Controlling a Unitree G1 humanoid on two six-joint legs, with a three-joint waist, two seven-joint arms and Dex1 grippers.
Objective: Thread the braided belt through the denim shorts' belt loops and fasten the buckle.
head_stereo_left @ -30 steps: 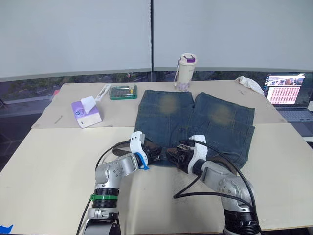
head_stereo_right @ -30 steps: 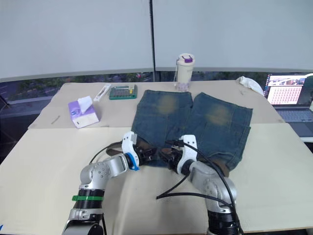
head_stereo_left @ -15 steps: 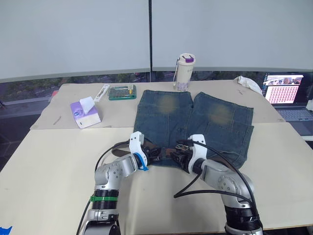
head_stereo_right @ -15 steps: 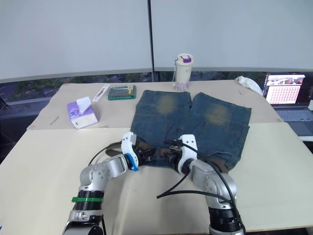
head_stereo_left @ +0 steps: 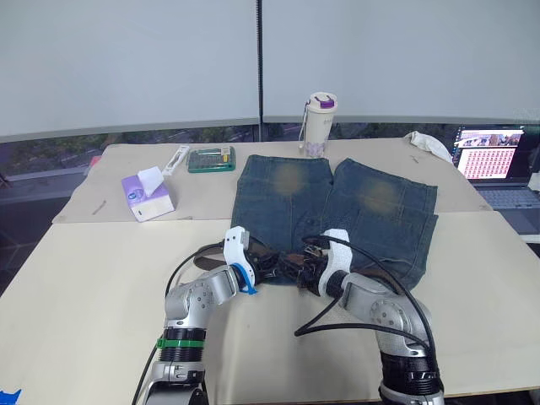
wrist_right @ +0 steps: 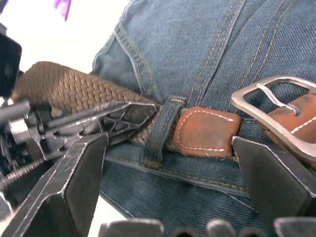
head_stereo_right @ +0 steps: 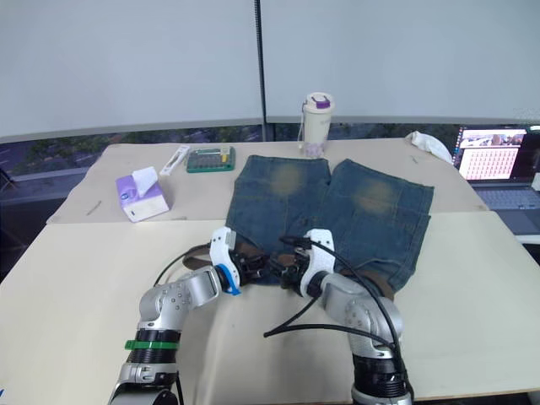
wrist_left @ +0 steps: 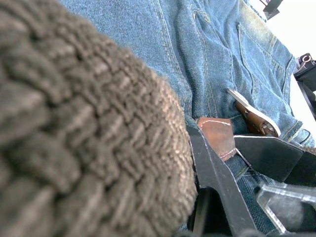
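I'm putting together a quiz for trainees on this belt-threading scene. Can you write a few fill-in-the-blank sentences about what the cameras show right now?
1. The braided belt passes under a denim belt ____.
2. The leather tip of the belt lies beside the silver ____.
3. The denim shorts lie flat on the ____.
4. The right gripper has its fingers ____.

Missing words: loop; buckle; table; open

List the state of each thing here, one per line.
Belt: tip through a loop, unfastened.
Buckle: open, beside the tip.
Shorts: flat on the table.
Left gripper: shut on the belt.
Right gripper: open.
Cup: upright, lidded.
Laptop: on.
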